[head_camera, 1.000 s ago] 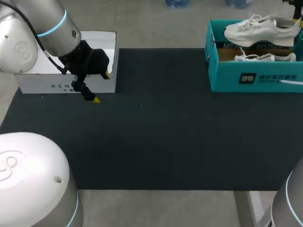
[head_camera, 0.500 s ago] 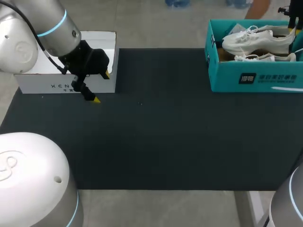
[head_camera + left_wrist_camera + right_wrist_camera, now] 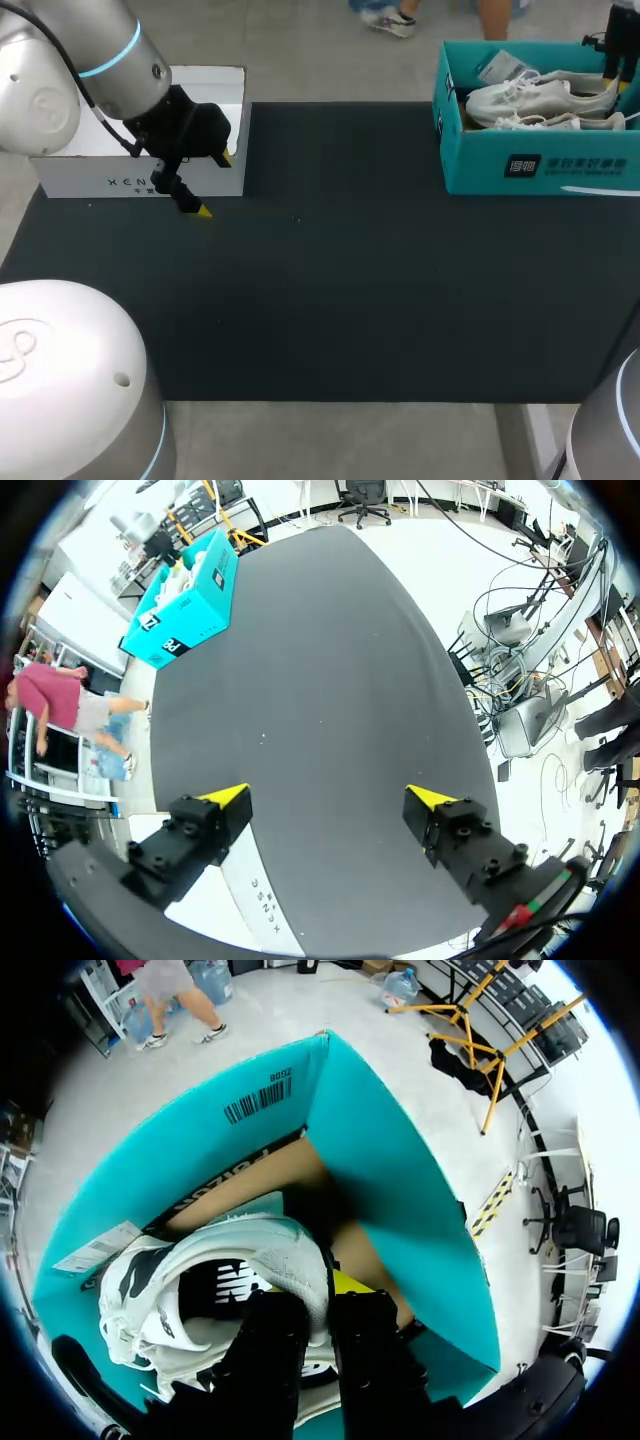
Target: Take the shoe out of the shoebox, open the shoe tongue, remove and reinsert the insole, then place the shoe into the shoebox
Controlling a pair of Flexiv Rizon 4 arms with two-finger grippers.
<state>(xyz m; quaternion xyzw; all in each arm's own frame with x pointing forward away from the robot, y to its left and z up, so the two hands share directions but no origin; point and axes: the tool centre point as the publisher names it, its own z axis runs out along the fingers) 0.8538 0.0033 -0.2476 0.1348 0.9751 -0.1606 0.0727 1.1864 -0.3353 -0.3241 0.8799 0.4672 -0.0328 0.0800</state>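
A teal shoebox (image 3: 530, 165) stands at the table's far right corner with two white shoes in it. The upper white shoe (image 3: 540, 97) lies on the second shoe (image 3: 545, 122). My right gripper (image 3: 614, 50) comes in over the box's right end. In the right wrist view the right gripper (image 3: 325, 1290) is shut on the heel collar of the white shoe (image 3: 230, 1260), low between the teal shoebox walls (image 3: 390, 1160). My left gripper (image 3: 215, 184) hangs open and empty at the far left; the left wrist view shows the left gripper (image 3: 330, 796) above the bare mat.
A white box (image 3: 100, 175) sits at the far left, right behind my left gripper, and the white box (image 3: 250, 900) also shows under it in the left wrist view. A black mat (image 3: 330, 280) covers the table. A paper tag (image 3: 497, 67) lies inside the shoebox.
My right gripper has lowered the white shoe from above the box rim down into the shoebox. The left arm has not moved.
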